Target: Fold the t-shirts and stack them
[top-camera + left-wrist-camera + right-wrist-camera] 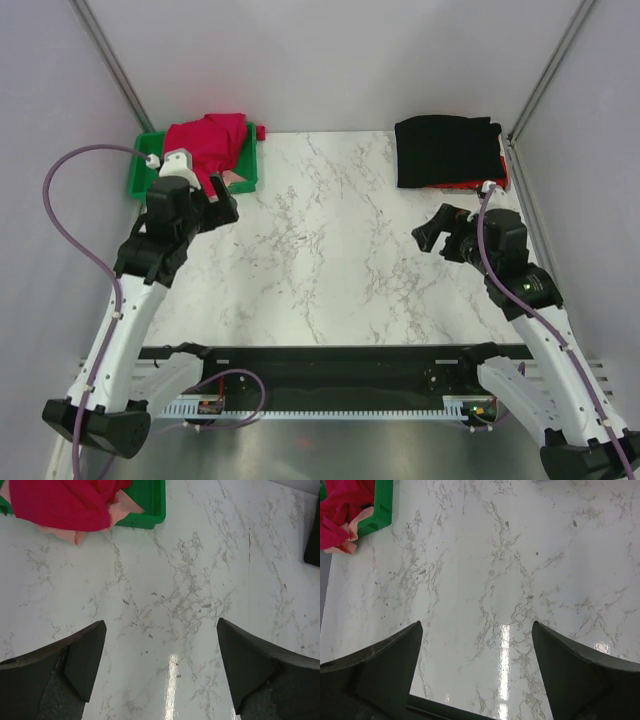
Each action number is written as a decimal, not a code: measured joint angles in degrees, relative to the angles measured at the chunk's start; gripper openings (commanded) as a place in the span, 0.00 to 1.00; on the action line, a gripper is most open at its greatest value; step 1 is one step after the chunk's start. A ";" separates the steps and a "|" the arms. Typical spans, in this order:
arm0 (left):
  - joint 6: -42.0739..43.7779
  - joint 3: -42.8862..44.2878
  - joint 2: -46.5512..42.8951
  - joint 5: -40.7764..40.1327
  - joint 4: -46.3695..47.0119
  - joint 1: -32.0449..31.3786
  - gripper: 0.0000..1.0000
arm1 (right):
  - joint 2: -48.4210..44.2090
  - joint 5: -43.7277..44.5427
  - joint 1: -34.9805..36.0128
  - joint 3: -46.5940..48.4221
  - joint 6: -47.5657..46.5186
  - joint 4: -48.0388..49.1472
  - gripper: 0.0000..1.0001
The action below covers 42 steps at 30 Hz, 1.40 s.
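Step in hand: seemingly opening a fetch, with nothing being folded or carried yet.
Left gripper: hovering over bare table, fingers standing wide apart, gripping and touching nothing.
Right gripper: hovering likewise, fingers gaping fully, holding nothing, marble alone showing between them.
Crimson t-shirt: lying crumpled ahead of the left fingers and off to their left, spilling over the near rim of the green tray.
Salmon-pink t-shirt: peeking out from under the crimson one, trailing past the tray edge toward the left fingers.
Black t-shirt: lying folded flat near the right fingers, off to their side and outside their wrist view; well apart from the left fingers.
Next move: probably calling for the left fingers to travel forward and leftward, dropping onto the crimson heap and pinching one layer only, avoiding dragging the pink cloth or the tray along.
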 measured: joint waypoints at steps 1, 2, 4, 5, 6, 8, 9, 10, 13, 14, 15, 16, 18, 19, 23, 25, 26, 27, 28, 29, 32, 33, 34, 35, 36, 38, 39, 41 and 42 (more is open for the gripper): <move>0.02 1.38 1.57 -0.85 0.04 0.17 1.00 | -0.35 0.04 0.00 0.17 -0.20 0.07 0.98; 0.02 2.73 3.43 -1.68 0.20 0.63 1.00 | -1.01 0.02 0.00 0.00 -0.33 0.04 0.98; -0.04 5.11 7.39 -2.49 0.61 2.86 0.99 | -2.78 -0.13 0.00 -1.16 -0.35 0.24 0.98; -0.24 6.25 9.81 -2.23 1.01 5.01 0.98 | -3.74 -0.35 0.00 -1.99 -0.35 0.37 0.98; -0.61 6.88 11.65 -1.90 1.77 7.39 0.97 | -4.33 -0.74 0.00 -2.71 -0.35 0.35 0.98; -2.05 7.32 16.11 0.26 4.02 13.92 0.93 | -4.37 -1.90 0.00 -4.00 -0.33 0.70 0.98; -2.62 7.32 17.92 0.83 4.85 16.50 0.91 | -3.65 -2.62 0.00 -4.63 -0.35 1.03 0.98; -3.45 7.41 20.44 1.81 5.70 19.32 0.89 | -2.78 -3.23 0.00 -5.25 -0.35 1.42 0.98; -5.29 9.22 28.44 2.99 7.61 24.59 0.82 | 0.76 -5.29 0.00 -7.30 -0.37 3.02 0.98; -5.70 10.01 31.32 3.43 8.24 25.16 0.81 | 1.70 -5.75 0.00 -8.02 -0.39 3.63 0.98; -6.05 10.56 33.03 3.61 8.72 26.10 0.80 | 2.69 -6.36 0.00 -8.98 -0.50 4.15 0.98; -6.69 11.17 35.15 3.65 9.51 26.84 0.79 | 3.32 -6.75 0.00 -9.92 -0.63 4.79 0.98; -8.28 11.80 37.81 3.65 10.43 28.17 0.77 | 4.33 -7.30 0.00 -11.02 -1.03 5.62 0.98; -9.57 11.82 38.75 3.87 11.06 29.14 0.74 | 5.05 -7.72 0.00 -11.45 -1.18 6.38 0.98; -14.58 9.81 39.82 6.75 16.17 34.18 0.69 | 7.85 -8.79 0.00 -12.57 -1.66 9.51 0.98; -16.87 7.91 40.37 8.59 19.28 36.74 0.68 | 9.55 -9.40 0.00 -13.49 -1.92 11.28 0.98; -17.51 7.10 40.72 9.42 20.65 37.51 0.68 | 10.16 -9.57 0.00 -13.99 -2.08 11.96 0.98; -18.38 5.68 41.29 10.45 22.69 38.40 0.67 | 10.64 -9.70 0.00 -14.56 -2.16 12.68 0.98; -18.93 4.61 41.92 11.15 24.04 38.84 0.67 | 11.17 -9.88 0.00 -15.23 -2.40 13.33 0.98; -19.39 3.63 42.56 11.72 25.20 39.08 0.67 | 11.63 -10.05 0.00 -15.82 -2.54 13.92 0.98; -20.48 1.27 44.48 13.66 29.09 39.17 0.66 | 13.07 -10.40 0.00 -17.33 -2.95 15.50 0.98; -20.85 0.57 44.92 14.27 30.58 39.17 0.65 | 13.60 -10.58 0.00 -17.75 -2.97 16.02 0.98; -21.22 0.17 45.48 14.97 31.71 39.15 0.65 | 13.97 -10.71 0.00 -18.08 -2.97 16.48 0.98; -21.53 0.13 46.03 15.54 32.79 39.12 0.64 | 14.32 -10.78 0.00 -18.34 -3.02 16.87 0.98; -21.90 0.13 46.80 15.80 34.23 39.15 0.64 | 14.60 -10.86 0.00 -18.53 -3.08 17.27 0.98; -22.73 0.11 47.93 16.55 36.98 39.28 0.63 | 15.08 -10.97 0.00 -18.80 -3.17 18.05 0.98; -23.08 0.11 48.30 16.70 38.03 39.28 0.62 | 15.19 -11.04 0.00 -18.93 -3.21 18.56 0.98; -23.69 0.13 49.07 17.03 40.24 39.30 0.61 | 15.34 -11.15 0.00 -19.06 -3.34 19.06 0.98; -23.96 0.13 49.42 17.16 41.18 39.30 0.61 | 15.45 -11.15 0.00 -19.10 -3.37 19.32 0.98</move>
